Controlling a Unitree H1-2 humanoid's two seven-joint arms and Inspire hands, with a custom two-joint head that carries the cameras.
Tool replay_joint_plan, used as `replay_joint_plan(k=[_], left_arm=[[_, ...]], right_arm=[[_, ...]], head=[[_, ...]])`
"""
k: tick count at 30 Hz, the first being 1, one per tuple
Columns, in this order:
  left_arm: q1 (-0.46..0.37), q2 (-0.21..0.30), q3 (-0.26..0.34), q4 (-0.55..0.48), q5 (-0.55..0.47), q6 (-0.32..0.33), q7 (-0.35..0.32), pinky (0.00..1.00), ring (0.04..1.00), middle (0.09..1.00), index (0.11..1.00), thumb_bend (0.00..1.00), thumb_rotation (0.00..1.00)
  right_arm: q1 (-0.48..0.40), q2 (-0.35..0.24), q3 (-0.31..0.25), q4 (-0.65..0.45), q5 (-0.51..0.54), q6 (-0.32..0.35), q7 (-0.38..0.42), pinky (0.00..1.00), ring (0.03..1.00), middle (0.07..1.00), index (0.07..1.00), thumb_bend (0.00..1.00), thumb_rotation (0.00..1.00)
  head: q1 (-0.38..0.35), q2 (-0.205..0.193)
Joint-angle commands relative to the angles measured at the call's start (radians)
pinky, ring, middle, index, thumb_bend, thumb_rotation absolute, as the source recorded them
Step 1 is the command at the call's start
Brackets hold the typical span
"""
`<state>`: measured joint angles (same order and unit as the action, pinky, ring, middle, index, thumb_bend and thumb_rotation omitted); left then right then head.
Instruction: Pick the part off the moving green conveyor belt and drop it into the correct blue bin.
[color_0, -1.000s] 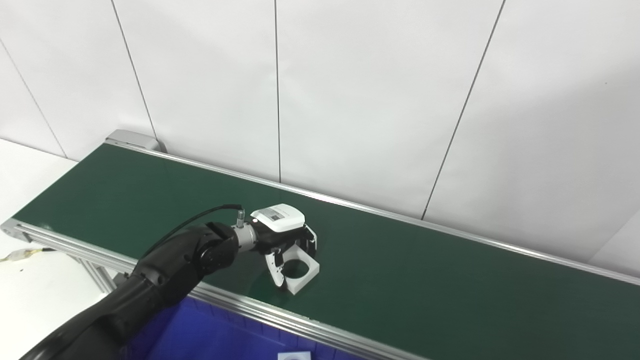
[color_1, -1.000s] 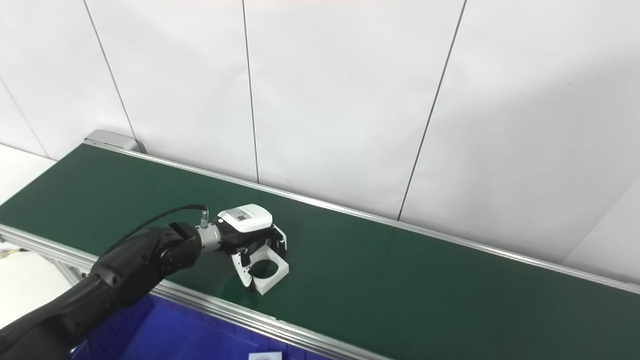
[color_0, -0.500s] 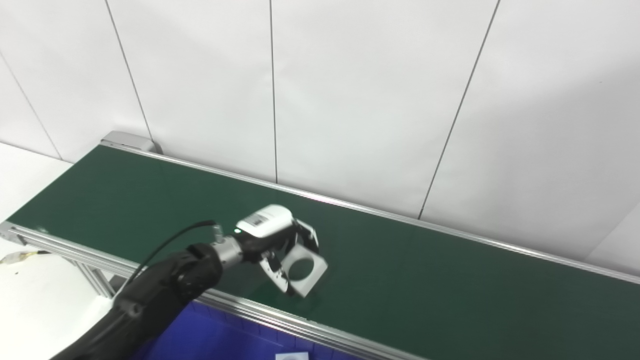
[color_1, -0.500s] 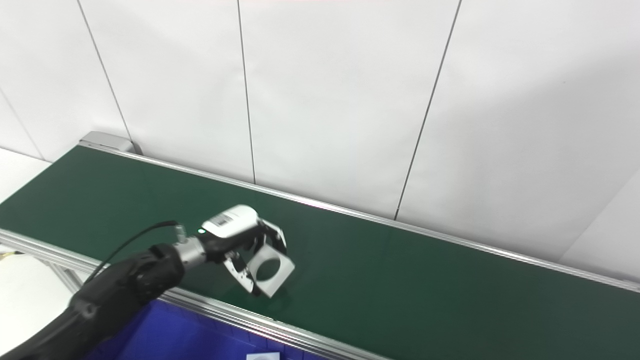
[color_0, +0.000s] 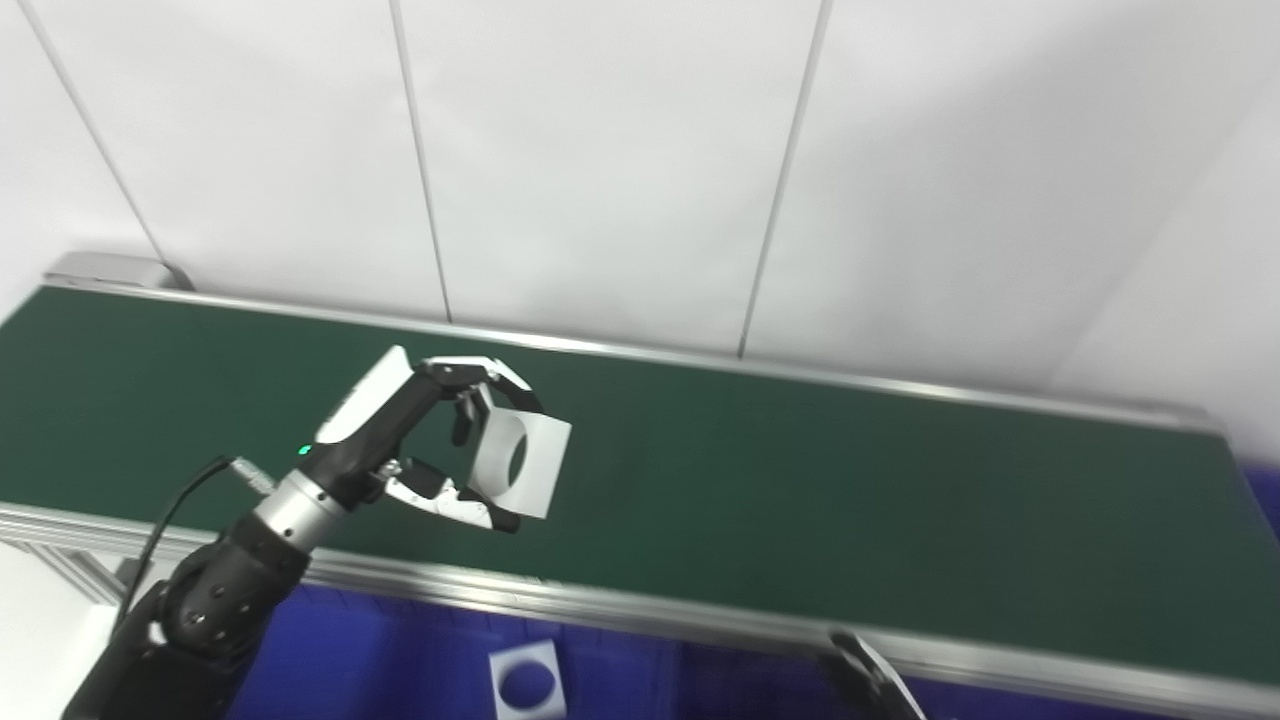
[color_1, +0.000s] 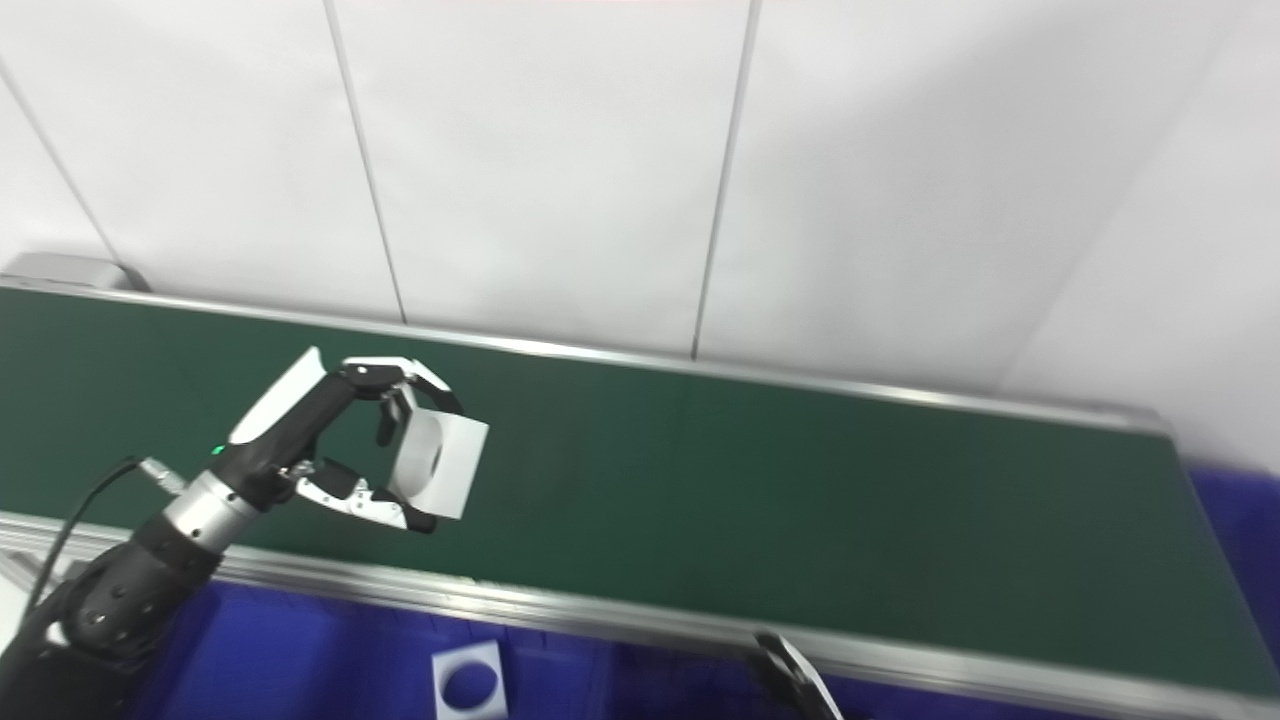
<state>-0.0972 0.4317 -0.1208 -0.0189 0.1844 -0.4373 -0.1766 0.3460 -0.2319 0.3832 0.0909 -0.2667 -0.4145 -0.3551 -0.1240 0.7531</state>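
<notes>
Left hand (color_0: 405, 450) clamped on white square part with round hole (color_0: 520, 463), lifted above green conveyor belt (color_0: 800, 480), just inside its near rail (color_0: 600, 605). Belt bare to the right. Right hand (color_0: 870, 680) barely visible; state unclear. Second holed part (color_0: 527, 680) in blue bin (color_0: 380, 670).

You won't find any text, label, brand, number or sign that can be read in either view.
</notes>
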Motion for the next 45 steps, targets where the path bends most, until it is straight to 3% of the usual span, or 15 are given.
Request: replay_joint_plan(k=[1,6,8,18,22,27,30,36,39,41,42,43,45], left_arm=[[0.008,-0.001,0.005,-0.021,-0.027,-0.028,0.002,0.18,0.347,0.456,0.514,0.49,0.0],[0.065,-0.002,-0.027,0.0,-0.022,-0.033,0.015,0.18,0.345,0.448,0.514,0.49,0.0],[0.084,0.002,-0.044,0.011,-0.033,-0.033,0.007,0.24,0.376,0.476,0.515,0.49,0.0],[0.147,0.021,-0.148,0.072,0.028,-0.032,0.002,0.31,0.408,0.493,0.498,0.5,0.0],[0.16,0.013,-0.169,0.093,0.062,-0.009,-0.054,0.34,0.421,0.493,0.494,0.5,0.0],[0.156,0.02,-0.191,0.11,0.126,0.054,-0.108,0.37,0.416,0.494,0.505,0.5,0.0],[0.153,0.023,-0.198,0.119,0.161,0.097,-0.136,0.44,0.44,0.498,0.495,0.5,0.0],[0.138,0.034,-0.214,0.098,0.24,0.215,-0.204,0.48,0.43,0.5,0.514,0.5,0.0],[0.122,0.053,-0.235,0.063,0.278,0.312,-0.279,0.53,0.438,0.51,0.508,0.5,0.0],[0.111,0.066,-0.25,0.037,0.303,0.369,-0.328,0.58,0.6,0.652,0.501,0.5,0.04],[0.107,0.072,-0.256,0.025,0.311,0.394,-0.35,0.65,0.702,0.734,0.675,0.58,0.11],[0.101,0.081,-0.264,0.005,0.323,0.426,-0.379,0.68,0.737,0.762,0.735,0.6,0.14],[0.096,0.094,-0.275,-0.035,0.335,0.483,-0.429,0.79,0.842,0.837,0.829,0.71,0.33]], right_arm=[[-0.007,0.015,-0.011,-0.034,-0.018,-0.055,-0.012,0.75,0.768,0.794,0.858,0.87,0.39],[-0.009,0.051,-0.037,-0.051,-0.039,-0.053,0.016,0.76,0.772,0.789,0.861,0.88,0.41],[-0.01,0.065,-0.048,-0.053,-0.045,-0.052,0.026,0.75,0.765,0.785,0.857,0.88,0.42],[-0.009,0.101,-0.093,-0.065,-0.067,-0.052,0.073,0.72,0.759,0.785,0.86,0.89,0.44],[-0.001,0.105,-0.106,-0.073,-0.063,-0.052,0.091,0.73,0.762,0.785,0.859,0.89,0.44],[0.006,0.114,-0.121,-0.079,-0.058,-0.051,0.109,0.74,0.763,0.786,0.859,0.89,0.43],[0.01,0.119,-0.127,-0.082,-0.059,-0.05,0.116,0.74,0.761,0.785,0.857,0.89,0.43],[0.011,0.116,-0.133,-0.081,-0.065,-0.052,0.123,0.74,0.761,0.783,0.857,0.89,0.43],[0.013,0.119,-0.136,-0.083,-0.061,-0.05,0.13,0.75,0.764,0.783,0.858,0.89,0.43],[0.013,0.121,-0.138,-0.083,-0.062,-0.051,0.132,0.75,0.762,0.783,0.856,0.89,0.44],[0.014,0.123,-0.139,-0.083,-0.062,-0.051,0.133,0.75,0.762,0.782,0.854,0.89,0.43],[0.014,0.125,-0.14,-0.084,-0.063,-0.05,0.135,0.74,0.762,0.782,0.854,0.89,0.43],[0.014,0.126,-0.14,-0.084,-0.066,-0.05,0.136,0.74,0.76,0.781,0.855,0.89,0.44]], head=[[0.0,0.001],[-0.065,0.054],[-0.078,0.063],[-0.075,0.087],[-0.067,0.087],[-0.06,0.083],[-0.059,0.082],[-0.056,0.08],[-0.058,0.081],[-0.059,0.082],[-0.059,0.082],[-0.061,0.083],[-0.061,0.083]])
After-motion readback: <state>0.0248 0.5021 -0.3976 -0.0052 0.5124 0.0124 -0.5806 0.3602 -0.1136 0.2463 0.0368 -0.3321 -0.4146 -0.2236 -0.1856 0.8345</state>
